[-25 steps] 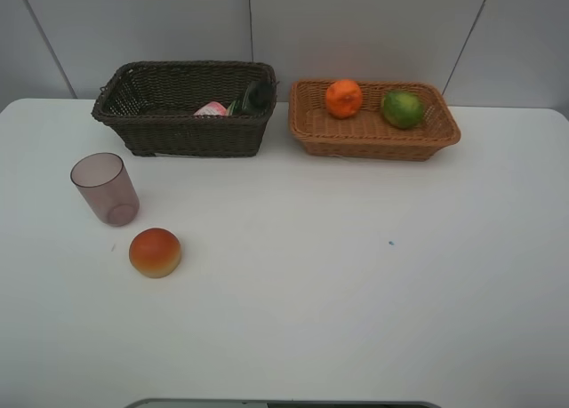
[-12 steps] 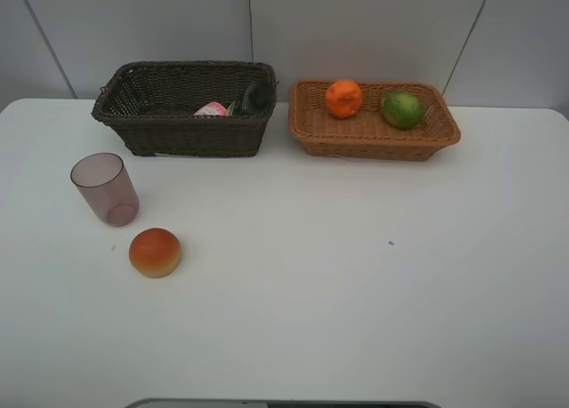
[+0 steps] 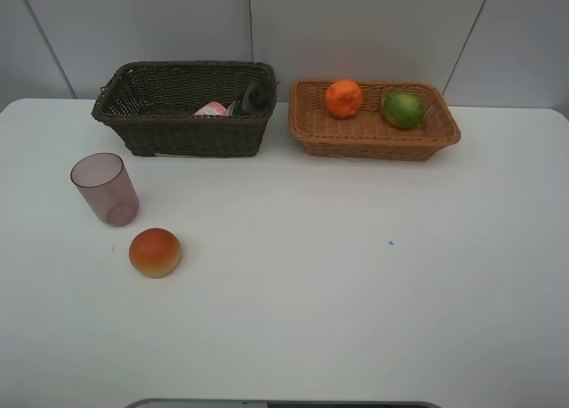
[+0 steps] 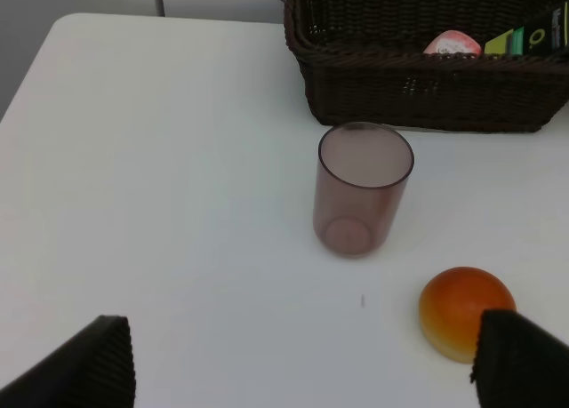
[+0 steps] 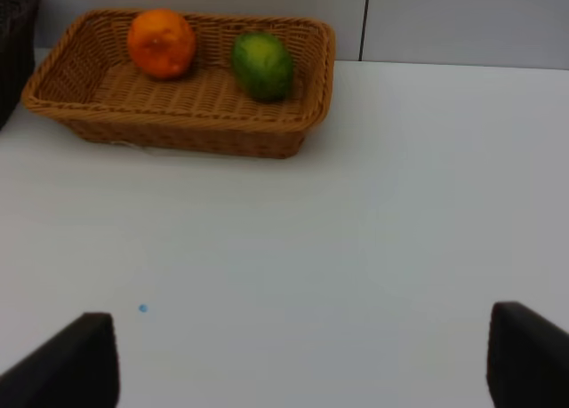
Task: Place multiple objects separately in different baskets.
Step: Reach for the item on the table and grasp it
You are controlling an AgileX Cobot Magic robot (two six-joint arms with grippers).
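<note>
The dark brown basket (image 3: 196, 137) at the back left holds the pink bottle (image 3: 211, 109) and the black bottle (image 3: 253, 97). The light tan basket (image 3: 373, 147) beside it holds the orange (image 3: 343, 98) and the lime (image 3: 402, 108). The purple cup (image 3: 105, 188) stands upright on the table's left, with the red-orange fruit (image 3: 155, 252) in front of it. Neither arm shows in the high view. My left gripper (image 4: 307, 364) is open and empty, short of the cup (image 4: 362, 190) and fruit (image 4: 464, 310). My right gripper (image 5: 300, 359) is open and empty, well back from the tan basket (image 5: 178, 131).
The white table (image 3: 356, 275) has a tiny blue speck (image 3: 389, 243) right of centre. Grey wall panels stand right behind the baskets. The table's left edge shows in the left wrist view (image 4: 27, 88).
</note>
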